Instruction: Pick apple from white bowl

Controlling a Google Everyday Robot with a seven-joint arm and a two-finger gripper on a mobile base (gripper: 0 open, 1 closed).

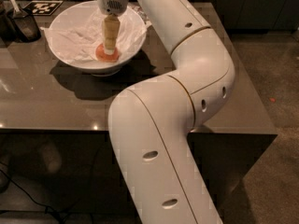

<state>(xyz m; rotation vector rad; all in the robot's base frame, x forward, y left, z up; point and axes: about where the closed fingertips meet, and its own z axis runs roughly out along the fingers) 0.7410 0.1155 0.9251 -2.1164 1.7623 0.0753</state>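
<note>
The white bowl (70, 55) stands on the dark table at the back left, lined with crumpled white paper (79, 34). The small red-orange apple (100, 55) lies in the bowl's bottom, right of centre. My gripper (109, 52) reaches straight down into the bowl from the white arm above, and its tan tip is on the top of the apple, hiding part of it. The apple rests on the paper and is not lifted.
A small dark cup with a utensil (21, 22) stands left of the bowl at the table's back left. A black-and-white marker tag (43, 6) lies behind the bowl. My big white arm (187, 78) crosses the table's right half. The table's front edge (56, 129) runs below.
</note>
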